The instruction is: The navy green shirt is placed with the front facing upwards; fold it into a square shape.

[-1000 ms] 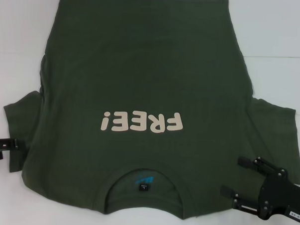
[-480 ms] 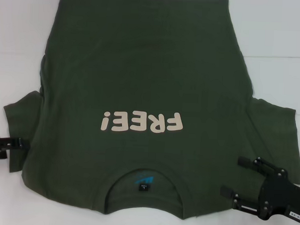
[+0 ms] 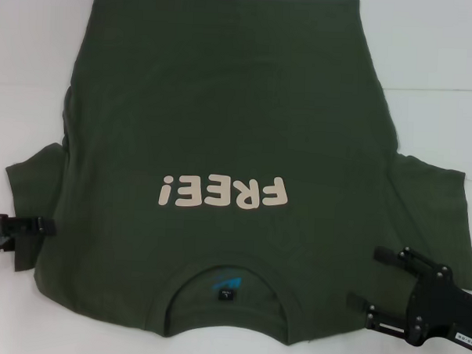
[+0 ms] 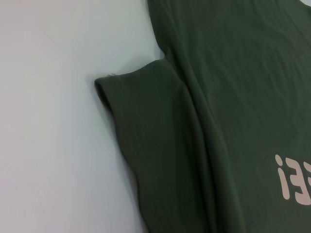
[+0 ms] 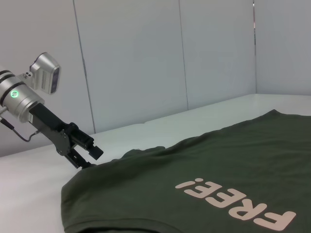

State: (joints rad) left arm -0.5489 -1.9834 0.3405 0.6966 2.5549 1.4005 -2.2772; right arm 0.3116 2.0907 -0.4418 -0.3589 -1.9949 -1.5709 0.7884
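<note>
The navy green shirt [image 3: 223, 106] lies flat on the white table, front up, with cream "FREE!" lettering [image 3: 219, 193]. Its collar [image 3: 282, 293] and neck label [image 3: 226, 292] are at the near edge. My left gripper [image 3: 30, 235] is at the near edge of the left sleeve [image 3: 32, 184], open, one finger over the cloth. It also shows in the right wrist view [image 5: 87, 156]. The left wrist view shows that sleeve [image 4: 146, 126] from above. My right gripper [image 3: 366, 277] is open and empty over the near right shoulder, below the right sleeve [image 3: 430, 209].
The white table [image 3: 443, 92] shows on both sides of the shirt and at the near left corner. Pale wall panels [image 5: 131, 63] stand behind the table's far side in the right wrist view.
My left gripper has moved to the right, its upper finger reaching farther over the left sleeve. The right gripper and the shirt have not moved.
</note>
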